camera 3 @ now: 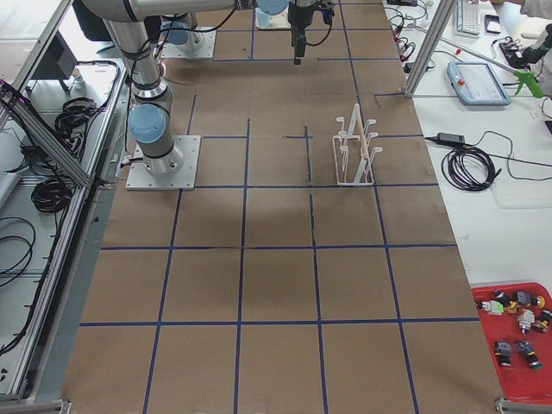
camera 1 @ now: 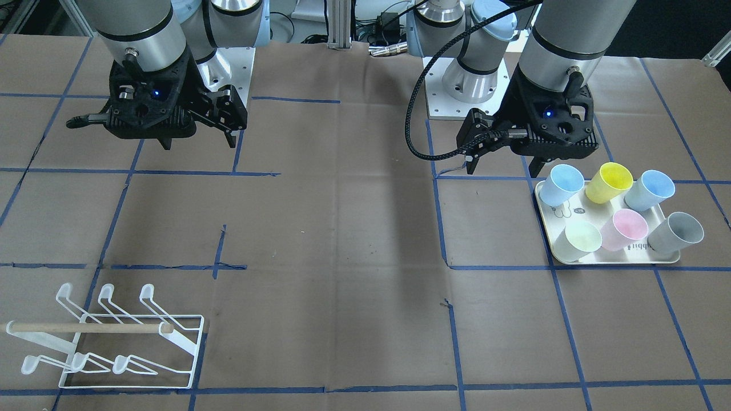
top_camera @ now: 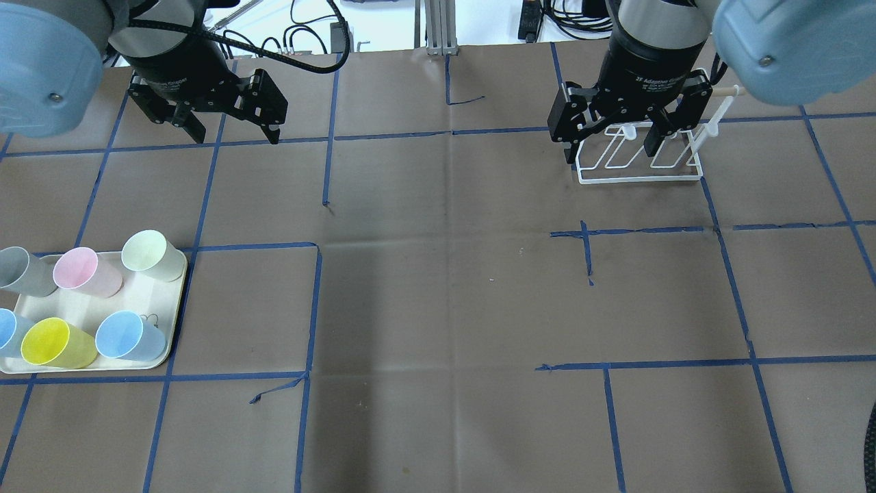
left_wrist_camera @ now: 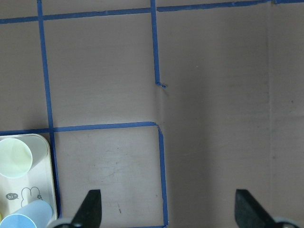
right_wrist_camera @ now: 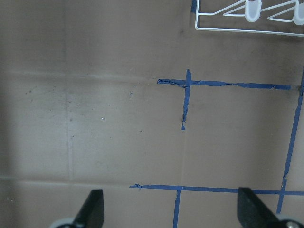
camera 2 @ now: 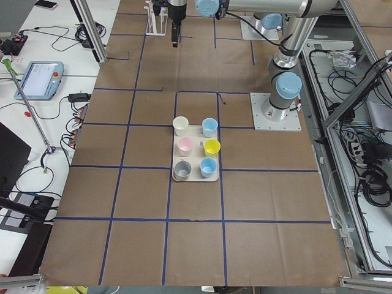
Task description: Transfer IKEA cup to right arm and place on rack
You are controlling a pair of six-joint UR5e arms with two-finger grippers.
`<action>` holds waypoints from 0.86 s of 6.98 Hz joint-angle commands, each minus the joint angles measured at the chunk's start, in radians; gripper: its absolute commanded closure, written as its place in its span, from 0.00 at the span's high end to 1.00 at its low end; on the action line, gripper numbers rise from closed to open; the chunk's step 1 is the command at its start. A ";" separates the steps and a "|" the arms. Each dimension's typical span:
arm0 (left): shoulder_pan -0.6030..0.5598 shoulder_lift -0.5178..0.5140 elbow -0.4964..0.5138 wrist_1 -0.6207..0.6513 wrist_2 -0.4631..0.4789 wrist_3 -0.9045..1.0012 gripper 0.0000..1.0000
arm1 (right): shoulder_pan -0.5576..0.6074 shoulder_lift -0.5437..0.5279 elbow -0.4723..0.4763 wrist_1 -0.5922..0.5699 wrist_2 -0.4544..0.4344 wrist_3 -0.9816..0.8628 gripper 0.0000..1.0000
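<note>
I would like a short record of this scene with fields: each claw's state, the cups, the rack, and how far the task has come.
left claw: open, empty, raised near the tray
right claw: open, empty, raised near the rack
cups on tray: grey cup, pink cup, pale green cup, yellow cup, two blue cups
rack: empty, wooden dowel across it
progress: no cup picked yet

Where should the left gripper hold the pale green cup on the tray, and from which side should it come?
I would grip the pale green cup by its wall just under the rim, coming from above, one of the jaws inside. It stands upright, mouth up, at the tray corner, and the pink cup close beside it leaves little room for a side approach.
</note>
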 commanded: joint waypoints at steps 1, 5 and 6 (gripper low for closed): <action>0.000 0.001 0.000 0.000 0.000 0.000 1.00 | 0.000 0.012 0.002 -0.001 0.003 0.001 1.00; 0.000 0.001 0.000 -0.002 0.002 0.000 1.00 | 0.000 0.005 0.002 -0.003 0.001 0.001 1.00; 0.000 0.003 -0.002 -0.002 0.002 0.000 1.00 | 0.000 0.005 0.002 -0.003 0.001 0.001 1.00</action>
